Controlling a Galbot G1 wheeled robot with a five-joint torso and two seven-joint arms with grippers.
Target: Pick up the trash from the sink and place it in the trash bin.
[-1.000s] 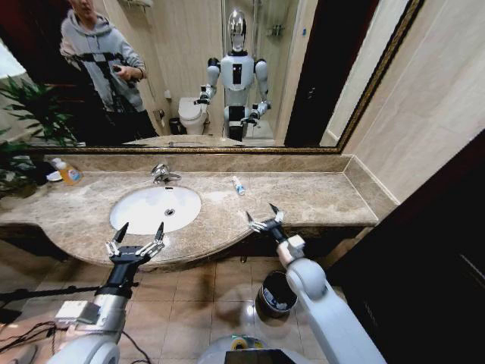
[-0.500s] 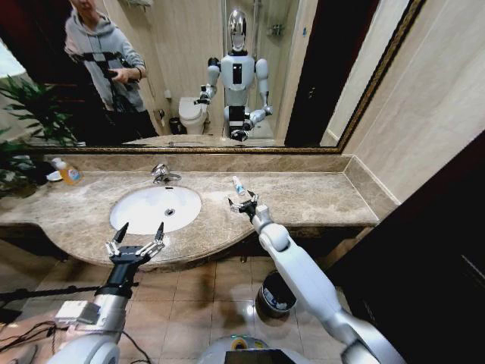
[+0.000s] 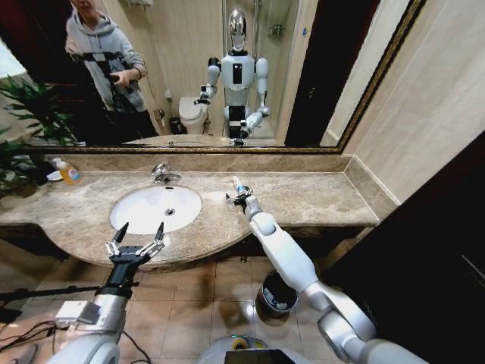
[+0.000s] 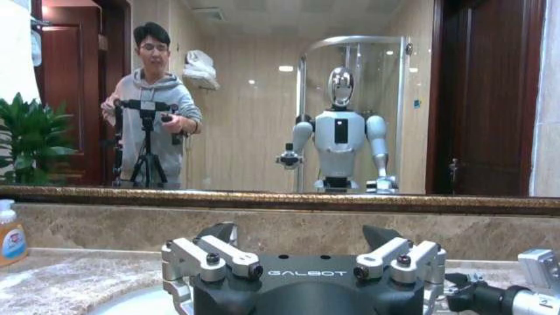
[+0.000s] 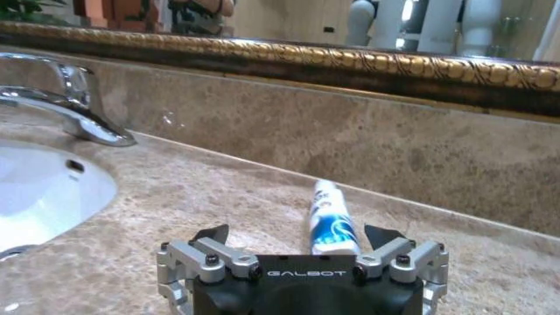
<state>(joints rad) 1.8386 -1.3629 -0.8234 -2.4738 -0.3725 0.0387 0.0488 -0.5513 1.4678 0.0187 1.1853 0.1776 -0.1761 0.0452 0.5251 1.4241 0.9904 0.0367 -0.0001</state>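
Observation:
A small white tube with blue marks, the trash [image 3: 238, 184] [image 5: 331, 220], lies on the marble counter to the right of the white oval sink [image 3: 155, 208] [image 5: 35, 197], not in the basin. My right gripper [image 3: 239, 199] [image 5: 298, 241] hovers low over the counter just short of the tube, open, with the tube's near end between its spread fingers. In front of the counter's curved edge, below the sink, my left gripper [image 3: 136, 241] [image 4: 300, 237] stays open and holds nothing. The dark trash bin [image 3: 274, 294] stands on the floor under the counter's right part.
A chrome faucet [image 3: 161, 174] [image 5: 61, 108] stands behind the basin. A pump bottle of orange liquid [image 3: 68, 173] [image 4: 9, 226] sits at the counter's far left beside a plant [image 3: 23, 129]. A mirror and marble backsplash [image 3: 227, 161] close the back; a wall [image 3: 409, 152] bounds the right.
My right arm has stretched forward from the counter's front edge across the marble to the tube. The left arm has not moved.

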